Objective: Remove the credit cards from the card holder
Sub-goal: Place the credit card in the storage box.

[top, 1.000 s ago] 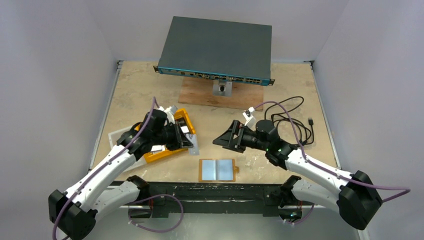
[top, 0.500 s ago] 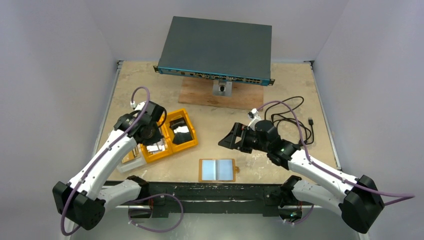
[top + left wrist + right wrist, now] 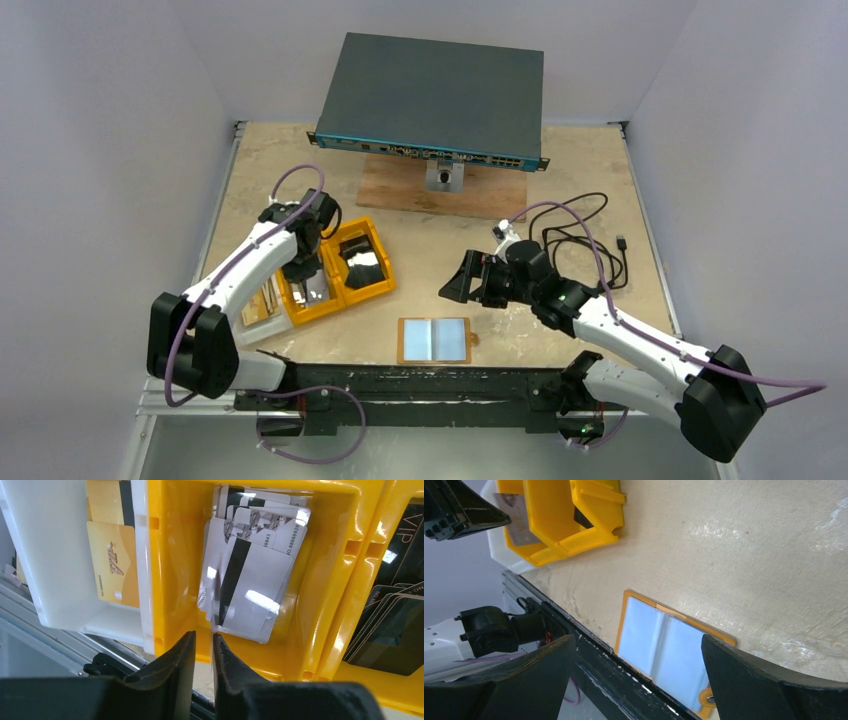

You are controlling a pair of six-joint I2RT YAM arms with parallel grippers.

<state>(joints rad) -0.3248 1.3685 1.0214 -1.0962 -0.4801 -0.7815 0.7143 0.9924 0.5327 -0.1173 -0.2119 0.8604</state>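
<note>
Left hand (image 3: pixel 203 636) over yellow tray (image 3: pixel 320 580), fingers nearly together, releasing a grey card (image 3: pixel 519 527) edge-on above the card pile (image 3: pixel 250 580). Card holder (image 3: pixel 434 340) lies open, flat, at the bench (image 3: pixel 600 150) front edge. Right hand (image 3: pixel 453 278) spread wide, just beyond it.

White arm shells (image 3: pixel 235 272), black joints (image 3: pixel 715 405), purple cables (image 3: pixel 300 168); left gripper (image 3: pixel 203 642), right gripper (image 3: pixel 638 642) matte black, wedge-fingered.

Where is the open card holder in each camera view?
Top external: card holder lies at the table's near edge, centre.
Left wrist: not in it.
Right wrist: lower centre.
Shared landmark: yellow tray, filling the left wrist view, upper left in the right wrist view.
</note>
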